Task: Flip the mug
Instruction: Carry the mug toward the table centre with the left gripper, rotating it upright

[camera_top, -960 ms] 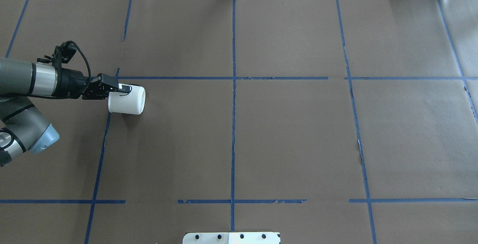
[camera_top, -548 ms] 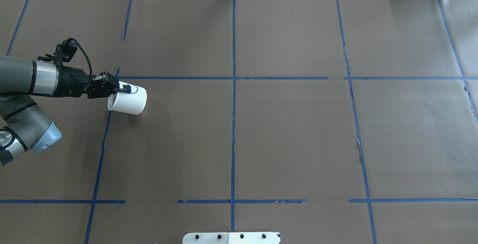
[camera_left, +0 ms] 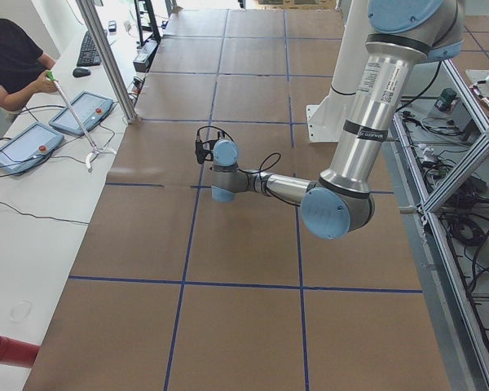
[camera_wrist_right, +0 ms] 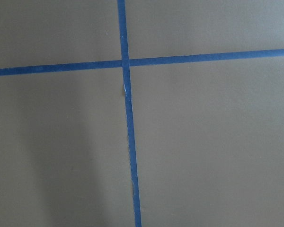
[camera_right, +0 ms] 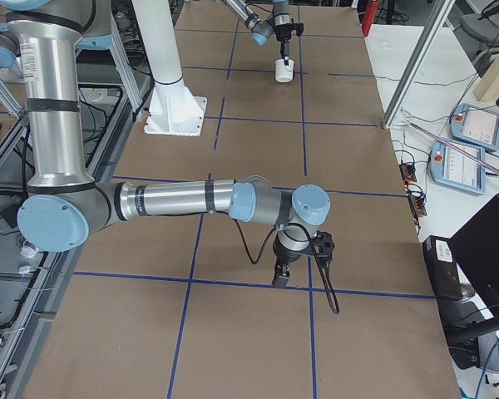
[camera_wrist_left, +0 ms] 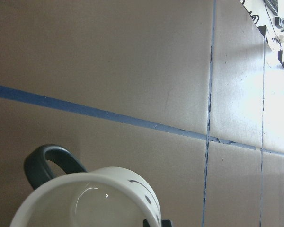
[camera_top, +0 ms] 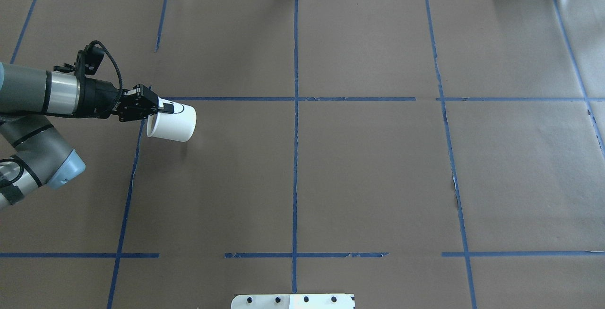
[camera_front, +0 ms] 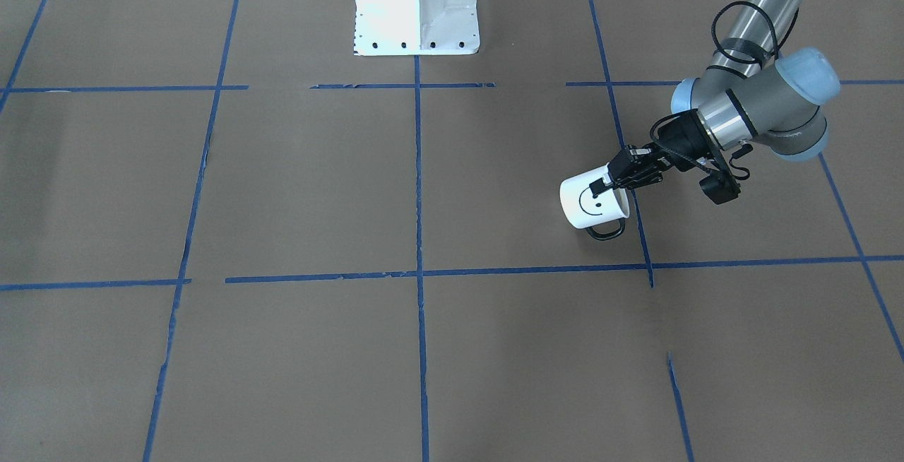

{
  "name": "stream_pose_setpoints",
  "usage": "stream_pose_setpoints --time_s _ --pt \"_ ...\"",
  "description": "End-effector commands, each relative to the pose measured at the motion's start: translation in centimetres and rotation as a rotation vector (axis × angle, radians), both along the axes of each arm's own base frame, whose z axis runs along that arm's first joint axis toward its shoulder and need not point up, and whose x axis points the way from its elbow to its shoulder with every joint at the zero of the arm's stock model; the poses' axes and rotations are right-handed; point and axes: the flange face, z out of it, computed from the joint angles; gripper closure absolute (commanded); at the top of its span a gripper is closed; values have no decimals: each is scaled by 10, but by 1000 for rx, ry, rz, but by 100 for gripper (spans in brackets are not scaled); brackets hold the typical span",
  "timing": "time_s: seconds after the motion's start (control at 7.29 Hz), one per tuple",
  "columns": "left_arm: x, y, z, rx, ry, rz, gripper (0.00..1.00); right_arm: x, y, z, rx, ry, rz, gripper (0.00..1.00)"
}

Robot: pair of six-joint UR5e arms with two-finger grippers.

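The white mug (camera_top: pixel 174 124) with a black smiley face (camera_front: pixel 588 200) and a black loop handle (camera_front: pixel 605 232) lies tilted, mouth toward the arm. It seems held just above the brown paper. My left gripper (camera_top: pixel 164 108) is shut on its rim, one finger inside and one outside. The left wrist view shows the mug's off-white inside (camera_wrist_left: pixel 85 201) and its handle (camera_wrist_left: pixel 49 163). The mug also shows far off in the exterior right view (camera_right: pixel 283 71). My right gripper (camera_right: pixel 280 277) points down well above the table and shows only in that view. It is open.
The brown paper table cover is split into squares by blue tape lines (camera_top: pixel 295 110). The white robot base plate (camera_front: pixel 415 6) stands at the robot's edge of the table. A person (camera_left: pixel 12 57) and teach pendants (camera_left: pixel 81 112) are beyond the far edge.
My left gripper has carried the mug a little to the right and toward the far side. The mug has tilted further, with its mouth toward the arm.
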Motion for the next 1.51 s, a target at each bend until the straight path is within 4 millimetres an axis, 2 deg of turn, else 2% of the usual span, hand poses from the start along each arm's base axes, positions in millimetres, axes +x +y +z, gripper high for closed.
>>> stream_pose_setpoints --time_s 0.0,0.27,0.55,0.82,1.1,1.23,1.37 --pt "11 -4 -30 5 6 51 100 0 0 0 0 0 0 0" --pt "21 -10 -77 -40 -41 55 100 0 0 0 0 0 0 0" --pt "35 -25 -139 -53 -108 52 100 0 0 0 0 0 0 0" --pt "60 -30 -199 -42 -202 67 100 0 0 0 0 0 0 0" --pt "100 -30 -257 -47 -323 41 100 0 0 0 0 0 0 0" --pt "127 -26 -294 -34 -412 16 100 0 0 0 0 0 0 0" --pt "158 -13 -323 -19 -499 12 100 0 0 0 0 0 0 0"
